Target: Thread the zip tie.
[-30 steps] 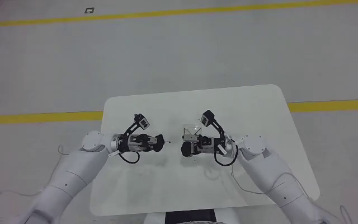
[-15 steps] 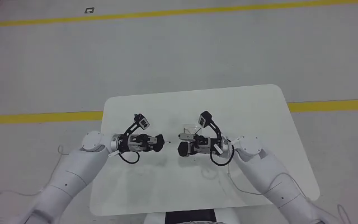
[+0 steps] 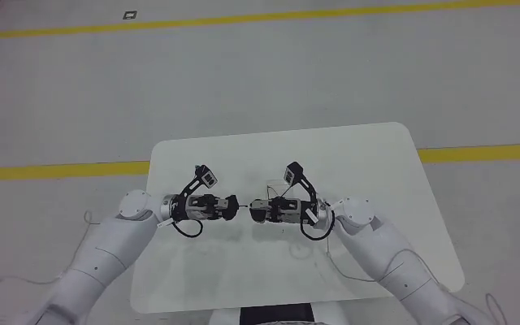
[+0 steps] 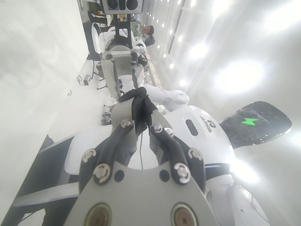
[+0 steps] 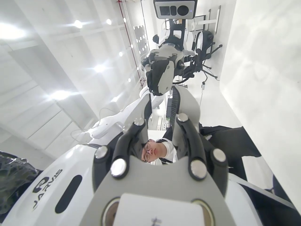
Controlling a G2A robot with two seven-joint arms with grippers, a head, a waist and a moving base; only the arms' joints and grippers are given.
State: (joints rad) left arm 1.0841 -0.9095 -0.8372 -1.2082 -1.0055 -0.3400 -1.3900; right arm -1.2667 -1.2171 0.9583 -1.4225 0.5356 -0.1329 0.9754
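Note:
The zip tie [image 4: 141,145] is a thin black strand running between my left gripper's fingers, and its tip [image 3: 236,206] pokes out toward the right arm. My left gripper [image 3: 230,206] [image 4: 138,98] is shut on the zip tie, held level above the middle of the white table [image 3: 366,162]. My right gripper [image 3: 253,210] [image 5: 162,103] faces it tip to tip, a very short gap away, open with nothing seen between its fingers. In the right wrist view the left gripper [image 5: 160,76] sits just beyond my right fingertips.
Both arms hover over the table's centre. The near table edge [image 3: 244,305] lies below the arms. Yellow floor lines [image 3: 73,170] run behind the table.
My right gripper has slid left toward the left gripper, closing most of the gap between them. The left arm and the zip tie have stayed put.

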